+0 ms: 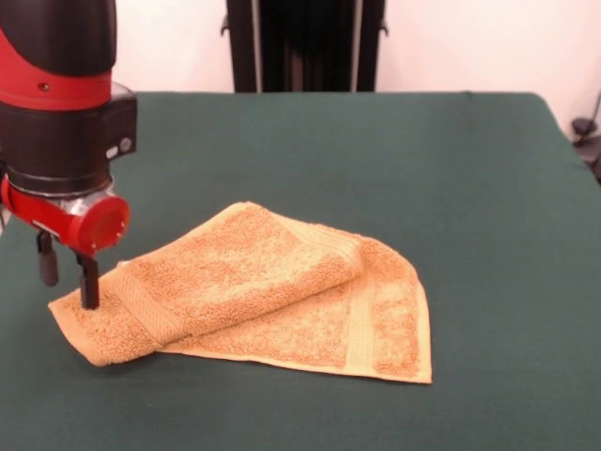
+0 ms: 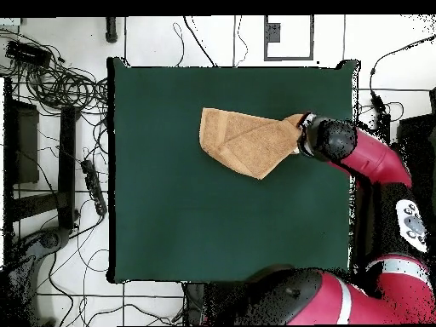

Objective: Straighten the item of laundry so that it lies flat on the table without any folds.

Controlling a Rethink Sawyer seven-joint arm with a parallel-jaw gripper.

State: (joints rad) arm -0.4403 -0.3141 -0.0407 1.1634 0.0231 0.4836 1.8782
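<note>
Only frontally: gripper (image 1: 68, 280) fingers (spread) astride washcloth (image 1: 263, 291).

arm (image 1: 61, 103) cut off at top edge, washcloth's (image 1: 263, 296) underlayer hidden by fold

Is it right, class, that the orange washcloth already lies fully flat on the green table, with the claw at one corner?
Not quite. The front view shows the washcloth folded over itself, not flat. The rest holds: it is on the green table, with the claw at one corner.
</note>
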